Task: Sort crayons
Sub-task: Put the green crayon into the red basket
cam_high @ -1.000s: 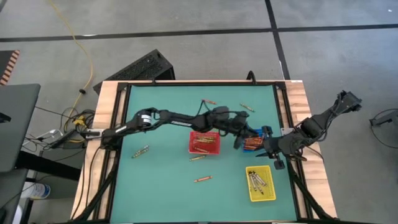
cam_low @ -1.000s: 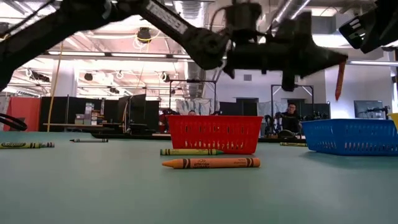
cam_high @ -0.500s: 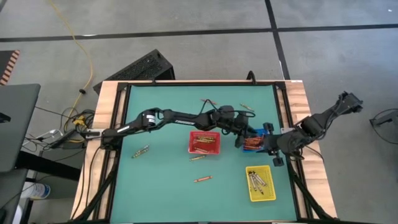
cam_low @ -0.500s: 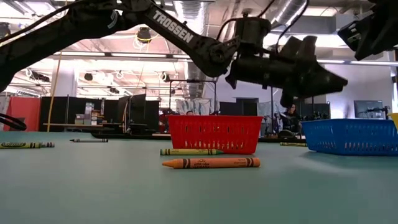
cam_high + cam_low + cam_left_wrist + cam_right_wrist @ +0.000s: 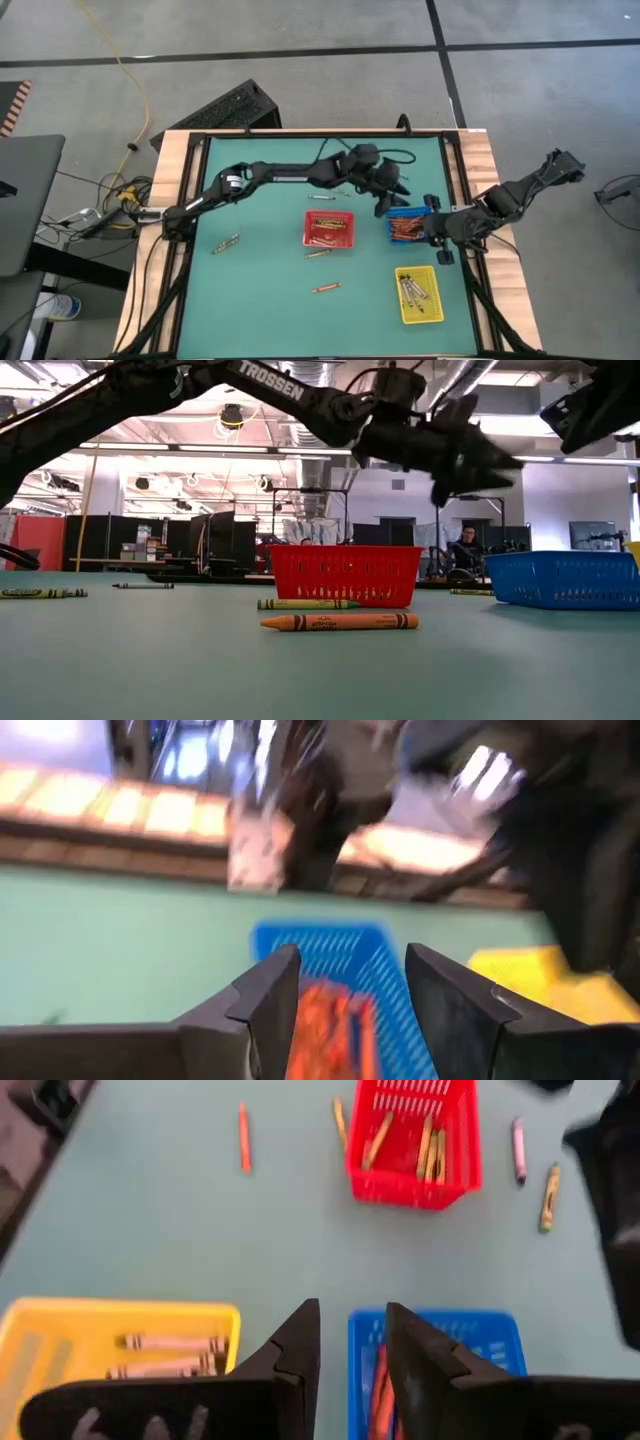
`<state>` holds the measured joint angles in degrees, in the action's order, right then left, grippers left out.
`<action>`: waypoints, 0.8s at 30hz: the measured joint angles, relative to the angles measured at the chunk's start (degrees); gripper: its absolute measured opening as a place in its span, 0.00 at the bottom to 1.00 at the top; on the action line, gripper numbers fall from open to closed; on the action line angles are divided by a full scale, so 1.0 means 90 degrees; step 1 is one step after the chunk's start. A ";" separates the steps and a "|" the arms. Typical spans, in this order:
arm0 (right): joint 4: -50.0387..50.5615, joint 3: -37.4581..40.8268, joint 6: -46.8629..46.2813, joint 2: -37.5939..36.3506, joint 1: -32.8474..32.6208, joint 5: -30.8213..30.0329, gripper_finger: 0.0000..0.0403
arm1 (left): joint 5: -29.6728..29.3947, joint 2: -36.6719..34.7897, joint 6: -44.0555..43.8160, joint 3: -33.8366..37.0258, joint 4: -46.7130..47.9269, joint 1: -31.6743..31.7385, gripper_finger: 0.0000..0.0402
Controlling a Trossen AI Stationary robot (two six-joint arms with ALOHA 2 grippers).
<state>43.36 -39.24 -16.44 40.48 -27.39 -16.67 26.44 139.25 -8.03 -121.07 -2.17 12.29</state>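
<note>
Green table [image 5: 260, 290]: crayons split between trays and loose. Blue tray [image 5: 406, 226] holds orange-red crayons [image 5: 404, 231], red tray [image 5: 329, 229] holds yellowish ones [image 5: 327, 232], yellow tray [image 5: 420, 295] holds grey ones [image 5: 412, 291]. Loose crayons: one orange [image 5: 339, 622] and one greenish [image 5: 303, 604] just in front of the red tray, two together toward the left side, more [image 5: 396, 173] near the far edge. Left end effector [image 5: 390, 196] hovers just beyond the blue tray's far edge, fingers [image 5: 270, 998] spread, nothing between them. Right end effector [image 5: 432, 238] sits at the blue tray's right edge, fingers [image 5: 300, 1342] apart with a narrow gap, nothing held.
</note>
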 joint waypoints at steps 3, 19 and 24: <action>-0.0552 0.0000 0.0043 0.0027 0.0244 0.0003 0.27 | -0.0501 -0.0362 0.0761 -0.0038 0.1353 0.0076 0.43; -0.3007 -0.0004 0.0831 0.1868 0.2494 0.1569 0.27 | -0.2199 -0.2396 0.2752 0.0235 0.6530 0.0626 0.43; -0.3666 -0.0002 0.0835 0.2809 0.3267 0.1698 0.27 | -0.2207 -0.2972 0.2853 0.1601 0.6629 0.0883 0.43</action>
<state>10.37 -39.27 -8.93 65.76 2.01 -1.39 6.58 112.50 17.65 -106.66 57.48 20.24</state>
